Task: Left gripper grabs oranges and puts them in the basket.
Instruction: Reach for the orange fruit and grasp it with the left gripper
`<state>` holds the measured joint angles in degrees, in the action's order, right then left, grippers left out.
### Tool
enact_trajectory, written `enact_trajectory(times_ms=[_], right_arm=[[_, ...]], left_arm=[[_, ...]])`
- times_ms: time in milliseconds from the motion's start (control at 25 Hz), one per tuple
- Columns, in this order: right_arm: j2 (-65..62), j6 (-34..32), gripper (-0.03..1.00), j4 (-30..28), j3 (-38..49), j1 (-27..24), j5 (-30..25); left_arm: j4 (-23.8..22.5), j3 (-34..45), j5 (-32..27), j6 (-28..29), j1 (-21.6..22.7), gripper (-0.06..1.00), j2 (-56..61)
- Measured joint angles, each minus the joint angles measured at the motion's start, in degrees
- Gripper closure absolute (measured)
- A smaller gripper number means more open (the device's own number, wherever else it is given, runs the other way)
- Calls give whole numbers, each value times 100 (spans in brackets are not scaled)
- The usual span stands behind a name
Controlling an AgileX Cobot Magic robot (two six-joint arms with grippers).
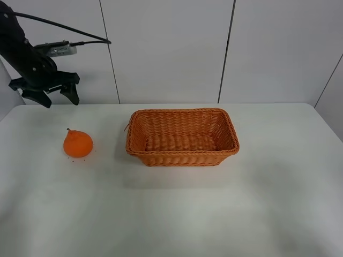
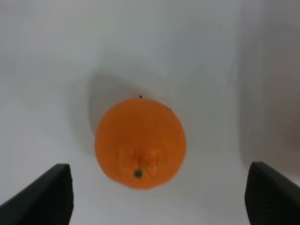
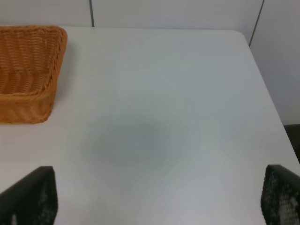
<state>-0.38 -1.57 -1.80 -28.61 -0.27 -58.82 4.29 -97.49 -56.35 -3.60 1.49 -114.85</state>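
**Left claw raised above the orange, basket at table centre**

At the far left of the exterior high view, the left gripper (image 1: 60,97) hangs in the air above the white table (image 1: 214,214). Its dark fingers are splayed wide and hold nothing. Its black arm is cut off by the frame edge, and a black cable (image 1: 64,24) and small grey box (image 1: 59,50) sit above it. Below the claw and apart from it, the orange (image 1: 78,144) rests on the table, well left of the basket (image 1: 182,158). The fruit is rounded, with a knobbed top and a short dark stem. The left wrist view is soft in focus. It looks down on the fruit from above, so the stem shows only as a dark dot, and only two finger corners enter the frame. The basket is rectangular woven wicker, orange-brown, with flaring sides and a braided rim. Its floor shows bare weave. The right gripper (image 3: 154,201) shows only in the right wrist view. Two dark fingers (image 3: 30,197) stand far apart at the frame's corners, spread over bare table. One shows a mesh-like texture. That view also shows one end of the basket, with the rest cut off.
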Motion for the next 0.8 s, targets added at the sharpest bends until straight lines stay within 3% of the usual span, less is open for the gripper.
enact_trajectory(times_ms=[800], right_arm=[[0,0,27,0,0,0,0]], left_arm=[[29,53,185,-108,0,9,-1397]])
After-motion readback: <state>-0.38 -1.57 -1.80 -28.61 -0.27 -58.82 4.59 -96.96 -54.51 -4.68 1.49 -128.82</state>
